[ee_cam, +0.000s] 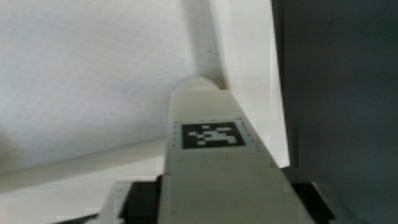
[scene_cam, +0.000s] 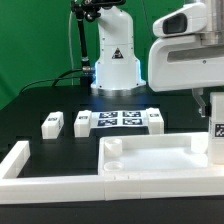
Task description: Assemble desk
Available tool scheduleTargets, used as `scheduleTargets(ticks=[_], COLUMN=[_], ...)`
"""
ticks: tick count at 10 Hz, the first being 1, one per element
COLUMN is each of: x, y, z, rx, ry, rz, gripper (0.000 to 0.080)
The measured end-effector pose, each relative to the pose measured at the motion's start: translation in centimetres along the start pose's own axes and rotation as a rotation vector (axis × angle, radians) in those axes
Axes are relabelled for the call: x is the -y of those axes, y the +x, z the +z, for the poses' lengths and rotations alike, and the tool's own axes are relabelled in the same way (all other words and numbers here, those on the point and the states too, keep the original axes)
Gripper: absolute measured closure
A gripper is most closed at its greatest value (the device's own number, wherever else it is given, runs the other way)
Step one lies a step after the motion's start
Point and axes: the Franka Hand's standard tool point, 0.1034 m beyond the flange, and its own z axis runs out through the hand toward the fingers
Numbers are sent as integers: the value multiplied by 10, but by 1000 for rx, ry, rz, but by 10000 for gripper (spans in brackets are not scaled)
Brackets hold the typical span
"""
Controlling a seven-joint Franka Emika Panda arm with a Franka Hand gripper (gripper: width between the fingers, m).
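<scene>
The white desk top [scene_cam: 150, 158] lies flat on the black table at the front right, rim up, with a round socket at its near-left corner. My gripper [scene_cam: 211, 112] is shut on a white tagged leg [scene_cam: 216, 134] and holds it upright over the top's right end. In the wrist view the leg [ee_cam: 217, 140] runs out from between my fingers, and its far end meets the inner corner of the desk top's raised rim [ee_cam: 242, 40]. Three more legs lie behind: two at the exterior view's left [scene_cam: 51, 123] [scene_cam: 82, 123] and one further right [scene_cam: 154, 121].
The marker board [scene_cam: 120, 119] lies between the loose legs. A long white L-shaped fence bar [scene_cam: 40, 178] runs along the front and up the exterior view's left. The robot base [scene_cam: 115, 65] stands at the back. Black table [ee_cam: 342, 100] lies beside the desk top's rim.
</scene>
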Motion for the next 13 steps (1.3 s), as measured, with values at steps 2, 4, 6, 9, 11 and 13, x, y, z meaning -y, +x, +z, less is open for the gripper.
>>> scheduleTargets(ticks=[2,4,6,9,11,13], x=[0,-1,0,9,10,10], y=[0,1,-2,-4,-4,-4], z=[0,-1,2,3,3,3], rx=[1,4,18,47,54,51], ry=[5,10,46,98,101,102], rz=[154,392,821,1237,1294,1221], gripper=[508,508,508,508,420,247])
